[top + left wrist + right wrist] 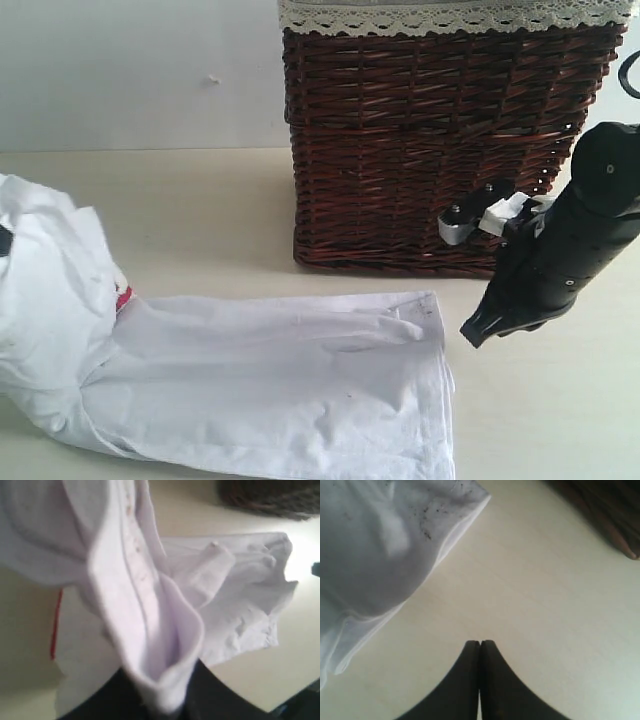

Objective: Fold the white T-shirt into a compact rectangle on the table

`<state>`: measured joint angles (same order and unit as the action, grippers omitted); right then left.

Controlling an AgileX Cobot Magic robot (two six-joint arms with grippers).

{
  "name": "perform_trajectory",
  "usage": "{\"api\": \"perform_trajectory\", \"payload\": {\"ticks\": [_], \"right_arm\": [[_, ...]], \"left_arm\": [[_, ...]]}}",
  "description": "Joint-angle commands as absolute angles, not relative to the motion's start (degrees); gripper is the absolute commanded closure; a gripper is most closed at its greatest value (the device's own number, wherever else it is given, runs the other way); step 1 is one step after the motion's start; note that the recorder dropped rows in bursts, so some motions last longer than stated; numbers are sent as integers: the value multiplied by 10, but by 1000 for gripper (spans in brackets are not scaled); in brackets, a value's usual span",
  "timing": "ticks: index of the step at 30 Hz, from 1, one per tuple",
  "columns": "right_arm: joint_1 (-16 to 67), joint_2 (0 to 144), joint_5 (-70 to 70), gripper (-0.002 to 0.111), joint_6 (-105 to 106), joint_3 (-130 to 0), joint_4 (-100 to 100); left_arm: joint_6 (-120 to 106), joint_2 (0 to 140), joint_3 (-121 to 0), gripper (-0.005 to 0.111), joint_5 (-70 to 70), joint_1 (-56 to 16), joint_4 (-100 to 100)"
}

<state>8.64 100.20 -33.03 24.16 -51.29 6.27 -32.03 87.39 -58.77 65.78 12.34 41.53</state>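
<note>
- When the exterior view is taken first, the white T-shirt [270, 390] is seen lying on the table [200, 210] from 9 o'clock to 5 o'clock, with its 9 o'clock end lifted in a bunch.
- At 1 o'clock a dark brown wicker basket [420, 150] is set, topped by a lace-edged liner [450, 15].
- At 4 o'clock the right gripper [475, 335] is held just beside the shirt's hem, apart from it.
- Through the left wrist view, a fold of the shirt is seen pinched between the narrowed jaws of the left gripper [162, 700].
- Through the right wrist view, the right gripper's jaws are seen pressed together on nothing, above bare table, with a corner of the shirt near.
</note>
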Motion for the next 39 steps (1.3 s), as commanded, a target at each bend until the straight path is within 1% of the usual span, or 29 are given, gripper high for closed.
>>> {"api": "perform_trajectory", "payload": {"ticks": [1,2,3,4,5,6,7,9,11,13,14,15,16,17,19,20,22,25,26,29,34,36,39], "right_arm": [[84,1002,-346,108,239,-512,69],[84,1002,-355,108,239,-512,71],[84,1001,-359,108,239,-512,71],[84,993,-361,108,239,-512,71],[84,988,-361,108,239,-512,72],[84,973,-363,108,239,-512,86],[84,966,-366,108,239,-512,86],[84,946,-378,108,241,-512,84],[84,941,-389,108,244,-512,84],[84,941,-395,108,244,-511,78],[84,941,-395,108,242,-508,70],[84,941,-394,108,239,-505,66],[84,941,-391,108,239,-502,66],[84,941,-391,108,239,-502,67],[84,941,-391,108,239,-502,68],[84,941,-394,108,239,-502,68],[84,940,-395,108,239,-502,68],[84,940,-407,108,239,-502,76],[84,940,-420,108,241,-502,80],[84,940,-460,108,241,-502,145],[80,935,-511,108,293,-487,266],[61,920,-476,108,302,-452,303],[8,890,-387,108,330,-363,383]], "left_arm": [[-278,868,-589,107,651,5,455],[-253,868,-589,107,611,-39,461],[-244,868,-589,107,591,-57,463],[-228,871,-589,107,545,-105,467],[-223,876,-589,107,527,-130,469],[-217,890,-589,107,486,-178,473],[-210,899,-589,107,465,-196,474],[-205,938,-589,107,398,-267,530],[-218,962,-596,106,356,-305,589],[-239,976,-620,100,360,-332,624],[-249,980,-631,94,361,-347,627],[-253,985,-643,78,383,-360,646],[-253,987,-650,65,404,-363,660],[-254,987,-656,40,415,-367,677],[-245,986,-665,5,423,-367,681],[-241,986,-669,3,435,-367,671],[-230,986,-673,10,449,-365,639],[-205,985,-673,29,449,-364,574],[-205,985,-673,39,449,-361,550],[-209,985,-673,53,456,-351,477],[-205,985,-673,51,487,-331,342],[-202,985,-673,52,505,-331,274],[-202,985,-673,52,541,-331,184]]}}
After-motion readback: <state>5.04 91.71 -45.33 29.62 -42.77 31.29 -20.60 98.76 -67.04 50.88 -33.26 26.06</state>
